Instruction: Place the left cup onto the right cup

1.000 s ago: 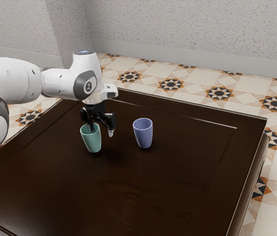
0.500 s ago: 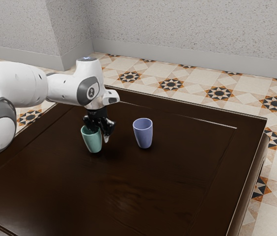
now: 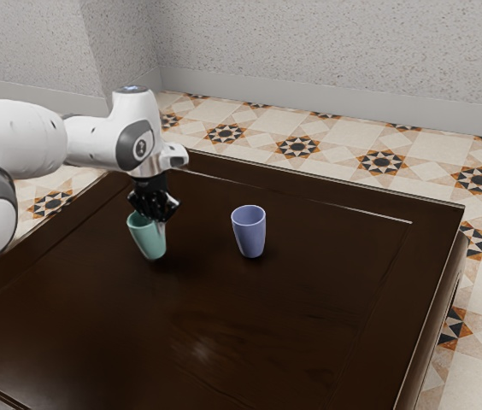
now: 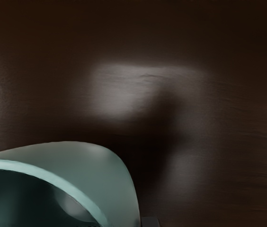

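Pinches the green cup (image 3: 147, 239) by its rim in the claw (image 3: 151, 212), fingers drawn close on either side of the wall, and holds it tilted, seemingly just off the surface (image 3: 249, 342), near the surface's edge at the exterior view's left. Leaves the purple cup (image 3: 249, 231) standing upright well apart toward the exterior view's right, nearer the far edge, with a plain stretch of dark surface between the two. Borders on tiled floor (image 3: 378, 145) beyond that far edge.
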Robot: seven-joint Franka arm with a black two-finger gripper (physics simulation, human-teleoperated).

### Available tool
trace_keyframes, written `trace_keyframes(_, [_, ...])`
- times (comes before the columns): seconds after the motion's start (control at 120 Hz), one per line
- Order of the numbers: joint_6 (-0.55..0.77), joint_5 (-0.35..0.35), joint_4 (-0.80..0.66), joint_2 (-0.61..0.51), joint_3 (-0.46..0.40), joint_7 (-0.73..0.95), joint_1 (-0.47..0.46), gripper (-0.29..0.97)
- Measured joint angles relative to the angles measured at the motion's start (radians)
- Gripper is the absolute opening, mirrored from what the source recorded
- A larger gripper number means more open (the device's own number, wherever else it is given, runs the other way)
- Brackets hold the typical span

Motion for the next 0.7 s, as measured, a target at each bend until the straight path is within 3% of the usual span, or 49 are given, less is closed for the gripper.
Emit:
trace_keyframes(0.333, [-0.132,0.033,-0.008,-0.217,-0.01,-0.003,-0.075,-0.09])
trace_keyframes(0.483, [-0.194,0.051,0.094,-0.218,-0.067,-0.003,-0.089,-0.09])
trace_keyframes(0.7, [-0.276,0.07,0.291,-0.126,-0.155,-0.002,-0.094,-0.09])
